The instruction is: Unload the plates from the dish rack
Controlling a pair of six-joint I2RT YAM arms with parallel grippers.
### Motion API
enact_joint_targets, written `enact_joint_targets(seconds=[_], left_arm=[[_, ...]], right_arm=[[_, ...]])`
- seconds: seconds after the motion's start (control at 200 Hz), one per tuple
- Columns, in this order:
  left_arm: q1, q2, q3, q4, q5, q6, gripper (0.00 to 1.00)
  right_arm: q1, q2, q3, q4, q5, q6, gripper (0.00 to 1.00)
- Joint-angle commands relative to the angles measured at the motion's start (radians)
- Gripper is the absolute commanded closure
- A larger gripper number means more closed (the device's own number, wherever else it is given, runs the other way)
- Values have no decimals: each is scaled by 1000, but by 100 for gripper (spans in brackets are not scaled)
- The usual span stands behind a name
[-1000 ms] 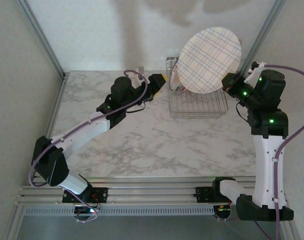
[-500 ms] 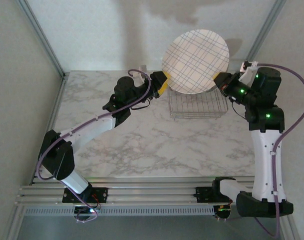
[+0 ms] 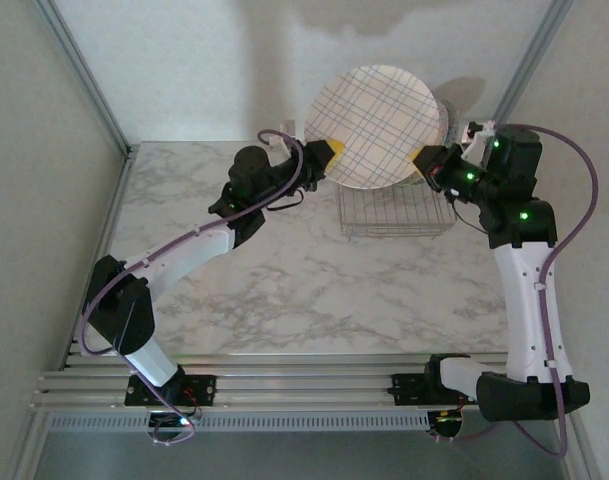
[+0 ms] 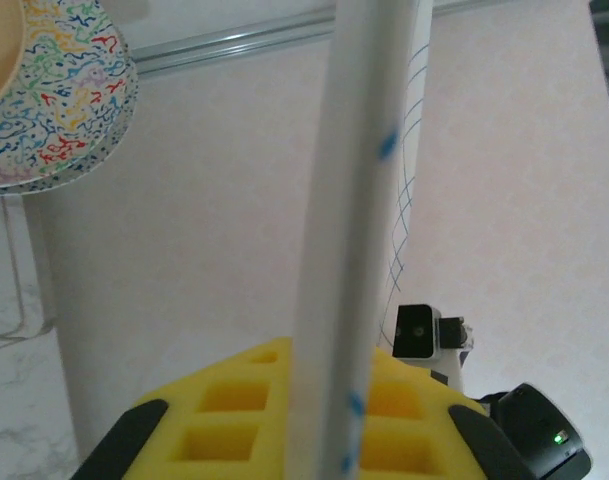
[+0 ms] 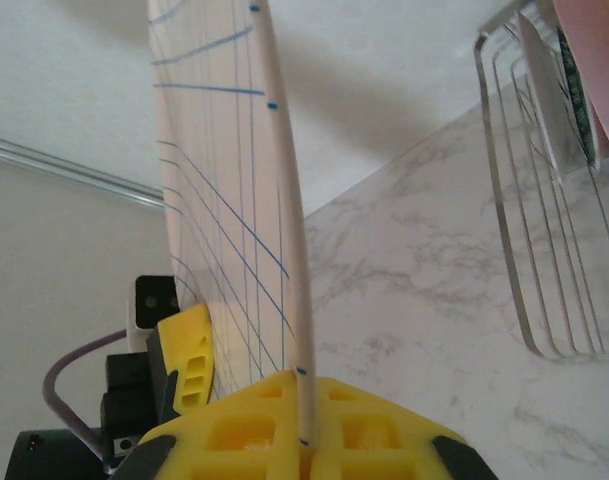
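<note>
The pale grid-patterned plate [image 3: 374,125] hangs upright above the back of the table, held by its rim from both sides. My right gripper [image 3: 422,160] is shut on its right lower edge, and in the right wrist view the plate [image 5: 224,200] stands edge-on between the yellow pads [image 5: 254,420]. My left gripper [image 3: 331,155] is shut on the left edge; in the left wrist view the rim [image 4: 354,200] runs up between its pads [image 4: 224,410]. The silver wire dish rack [image 3: 396,212] sits below. A speckled plate [image 4: 64,100] and a pink plate [image 5: 594,60] stand in it.
The marble table [image 3: 284,280] spreads in front of the rack. Metal frame posts [image 3: 84,75] and pale walls close in the left, right and back. The rack's wire side [image 5: 524,250] lies below my right gripper.
The right gripper has carried the grid plate a little to the left, still above the rack. The left gripper rose to meet it and now clamps its left rim.
</note>
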State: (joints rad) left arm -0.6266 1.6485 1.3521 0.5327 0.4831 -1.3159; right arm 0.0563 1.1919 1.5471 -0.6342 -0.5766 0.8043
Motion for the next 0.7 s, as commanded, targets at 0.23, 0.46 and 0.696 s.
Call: enact_joint_targets(seconds=[0.23,0.46,0.696], left_arm=[[-2,-11,21,-14,35,51,100],[39,-31,3,-8,52,41,100],[107,-53,-48,-2,60,36,100]], right_arm=[[17,-7,32,28,29,-93,94],[17,-31,29,1,73,-170,45],[40,-125,-44,14,128,-342,22]])
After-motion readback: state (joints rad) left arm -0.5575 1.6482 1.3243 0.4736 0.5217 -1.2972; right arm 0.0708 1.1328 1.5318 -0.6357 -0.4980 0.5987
